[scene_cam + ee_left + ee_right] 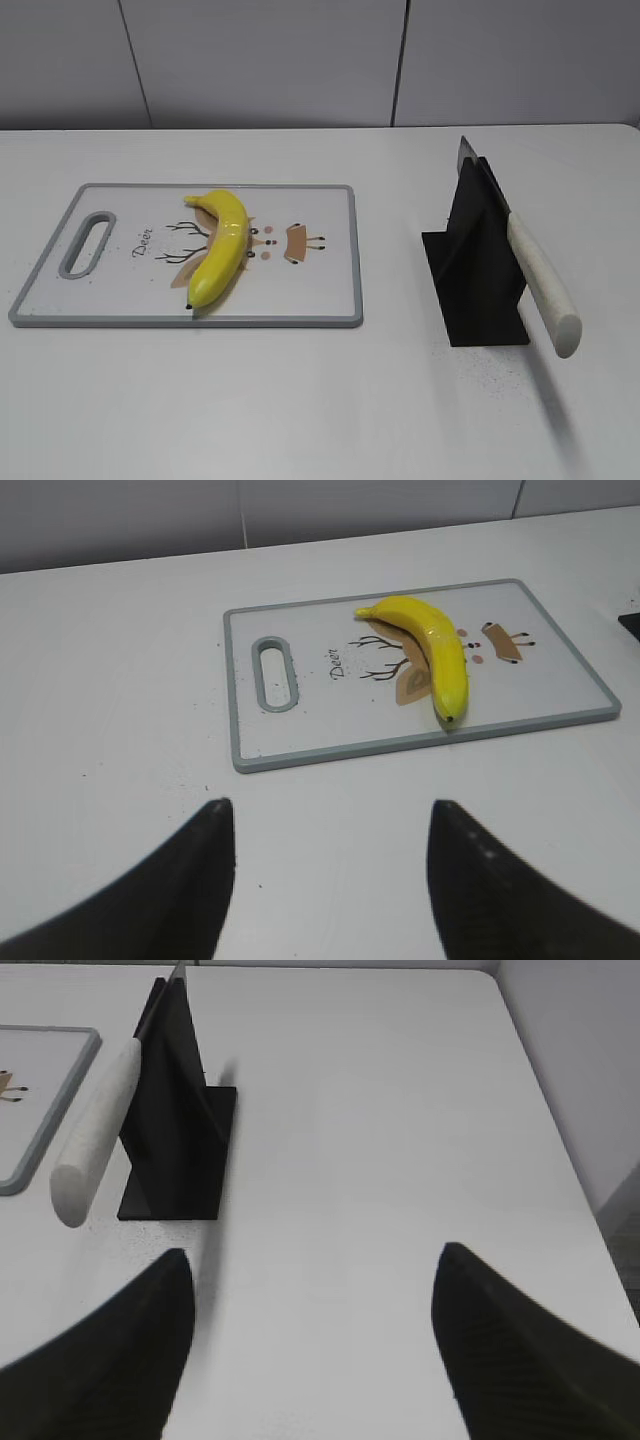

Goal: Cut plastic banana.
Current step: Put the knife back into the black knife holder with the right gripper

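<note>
Both grippers stand with jaws spread apart and hold nothing: the left gripper hovers over bare white table near the board, and the right gripper hovers over table near the knife stand.

Task item: a yellow plastic banana, curved, glossy, with a dark tip at its near end and a short stem at its far end. It lies in one piece on the white rectangular cutting board with grey rim, roughly at the board's middle, partly covering a printed deer drawing. The board has a slotted handle at its left end.

Right of the board, well apart from it, a black angular stand carries a knife with a white speckled handle; the handle slopes down toward the near side and the blade tip rises at the far side.

View differences: the exterior view shows neither gripper. The left wrist view shows banana and board, plus one black corner at its right edge. The right wrist view shows stand, knife and only the board's right edge.
</note>
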Controlling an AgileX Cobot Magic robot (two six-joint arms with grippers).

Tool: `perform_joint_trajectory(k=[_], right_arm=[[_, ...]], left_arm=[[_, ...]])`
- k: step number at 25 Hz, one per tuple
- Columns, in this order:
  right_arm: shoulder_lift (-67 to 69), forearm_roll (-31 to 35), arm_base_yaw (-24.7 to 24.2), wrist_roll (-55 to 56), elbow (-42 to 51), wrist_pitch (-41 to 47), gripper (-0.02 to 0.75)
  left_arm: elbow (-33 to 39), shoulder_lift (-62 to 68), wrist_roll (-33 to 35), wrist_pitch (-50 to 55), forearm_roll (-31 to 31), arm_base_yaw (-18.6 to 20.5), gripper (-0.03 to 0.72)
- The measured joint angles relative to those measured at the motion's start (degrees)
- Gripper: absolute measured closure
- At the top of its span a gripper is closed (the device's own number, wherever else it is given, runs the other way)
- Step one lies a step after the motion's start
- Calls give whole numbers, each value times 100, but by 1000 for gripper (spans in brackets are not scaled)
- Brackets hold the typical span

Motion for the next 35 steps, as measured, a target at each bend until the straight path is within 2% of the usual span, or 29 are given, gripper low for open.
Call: perform_joint_trajectory(k=[35], right_arm=[[0,15,-49,-4,0,0,160]], left_arm=[[0,0,0,0,0,0,99]])
